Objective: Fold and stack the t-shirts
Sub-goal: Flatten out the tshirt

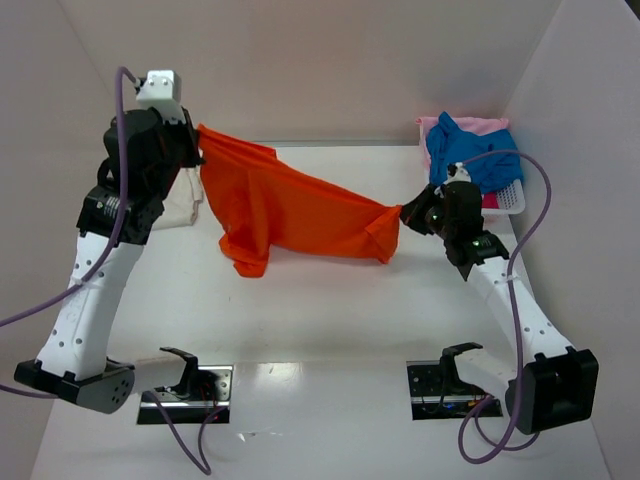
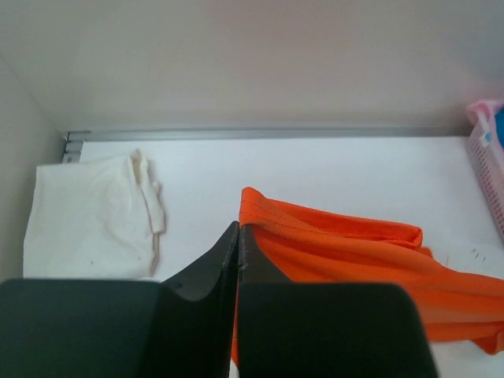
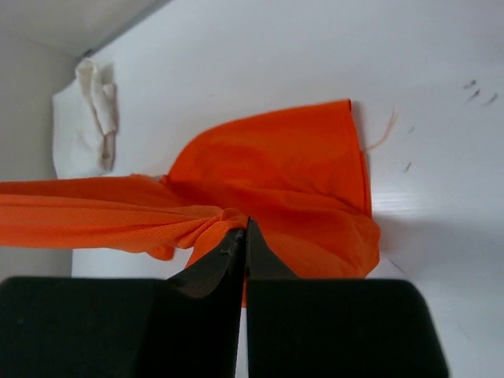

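I have my left gripper [image 1: 198,138] clamped on 1 corner of the orange t-shirt [image 1: 290,205] and my right gripper [image 1: 404,214] pinched tight on the opposite end. The cloth stretches between the 2 hands, sloping down from the raised left one, with its lower part draped on the table [image 1: 330,320]. The cream-white t-shirt [image 2: 87,213] lies flat to the left of the left fingers, and beyond the right gripper the blue t-shirt [image 1: 465,150] sits heaped with the pink t-shirt [image 1: 485,125] in the white basket [image 1: 512,198].

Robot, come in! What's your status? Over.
Left gripper and right gripper shut on orange t-shirt, stretched between them. Cream t-shirt lies far left. Nothing blocking.
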You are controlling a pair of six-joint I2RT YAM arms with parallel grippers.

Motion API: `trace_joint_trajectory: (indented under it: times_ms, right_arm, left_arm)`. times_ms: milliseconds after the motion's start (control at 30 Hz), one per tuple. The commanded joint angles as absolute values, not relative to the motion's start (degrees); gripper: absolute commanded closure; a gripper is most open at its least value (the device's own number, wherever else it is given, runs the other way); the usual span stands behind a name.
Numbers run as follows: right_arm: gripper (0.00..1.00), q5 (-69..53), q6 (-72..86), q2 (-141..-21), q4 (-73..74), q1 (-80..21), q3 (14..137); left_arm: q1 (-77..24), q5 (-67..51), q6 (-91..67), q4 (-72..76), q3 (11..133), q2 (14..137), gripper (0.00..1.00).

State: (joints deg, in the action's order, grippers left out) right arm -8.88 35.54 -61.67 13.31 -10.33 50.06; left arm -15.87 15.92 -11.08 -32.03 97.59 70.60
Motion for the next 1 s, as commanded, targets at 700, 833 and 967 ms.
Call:
trace_joint_trajectory:
  times_ms: [700,833,967]
  right_arm:
    - [0.56,-11.7,33.6,-69.1,11.2,-16.2,45.2]
    - [0.14,-9.6,32.9,-74.9,12.1,-28.8,47.8]
    - [0.00,-4.9,30.9,-77.5,15.3,-36.9,49.5]
  left_arm:
    - [-14.9,6.9,-16.3,-23.7,77.3,69.0,1.00]
    - [-14.9,6.9,-15.7,-23.2,77.3,70.1,1.00]
    - [-14.9,7.5,-15.6,-23.2,77.1,70.1,1.00]
